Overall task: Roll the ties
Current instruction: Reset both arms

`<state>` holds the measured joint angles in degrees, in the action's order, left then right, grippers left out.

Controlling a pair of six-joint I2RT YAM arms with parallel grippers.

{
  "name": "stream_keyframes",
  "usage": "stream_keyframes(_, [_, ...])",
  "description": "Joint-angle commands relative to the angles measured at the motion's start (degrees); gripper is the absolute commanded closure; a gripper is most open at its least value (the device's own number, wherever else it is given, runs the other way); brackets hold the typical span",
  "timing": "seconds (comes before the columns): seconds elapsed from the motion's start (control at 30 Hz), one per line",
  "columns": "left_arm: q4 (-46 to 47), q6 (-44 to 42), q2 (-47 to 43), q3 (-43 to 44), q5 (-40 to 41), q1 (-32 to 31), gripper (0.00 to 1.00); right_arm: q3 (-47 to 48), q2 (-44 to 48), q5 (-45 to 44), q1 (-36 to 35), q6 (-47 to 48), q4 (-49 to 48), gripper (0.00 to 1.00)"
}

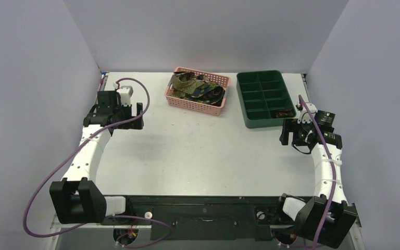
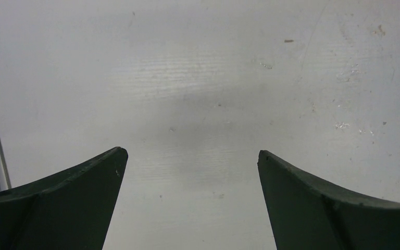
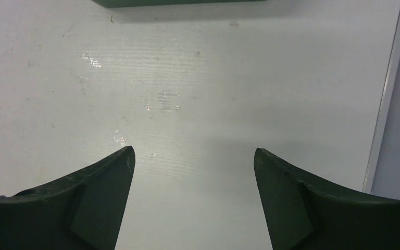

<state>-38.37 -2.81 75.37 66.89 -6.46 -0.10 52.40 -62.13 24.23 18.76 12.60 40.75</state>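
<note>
Several ties [image 1: 195, 87], dark speckled olive, gold and blue strips, lie tangled in a pink mesh basket [image 1: 222, 80] at the back middle of the table. A small dark roll [image 1: 280, 112] sits in the near right compartment of the dark green tray [image 1: 245, 99]. My left gripper [image 1: 135, 115] is open and empty over bare table at the left, far from the basket; its wrist view shows only table between the fingers [image 2: 190, 153]. My right gripper [image 1: 289, 136] is open and empty just in front of the tray; its fingers [image 3: 194, 151] frame bare table.
The white table [image 1: 198, 151] is walled by grey panels on three sides. The tray's near edge [image 3: 177, 2] shows at the top of the right wrist view, and the table's right edge [image 3: 390, 94] runs close beside that gripper. Purple cables loop off both arms.
</note>
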Motion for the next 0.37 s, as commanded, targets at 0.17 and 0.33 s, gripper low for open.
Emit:
stream_keyframes(0.17, [2.6,7.8,-5.84,-8.07,1.49,2.73,0.03,-2.06,0.4,-2.62,-2.38,4.6,0.18,0.2])
stream_keyframes(0.33, [0.35,8.76,-5.62,-7.7,5.93,2.99,0.03,-0.9,1.61,-2.46,-2.46,7.09,2.31,0.19])
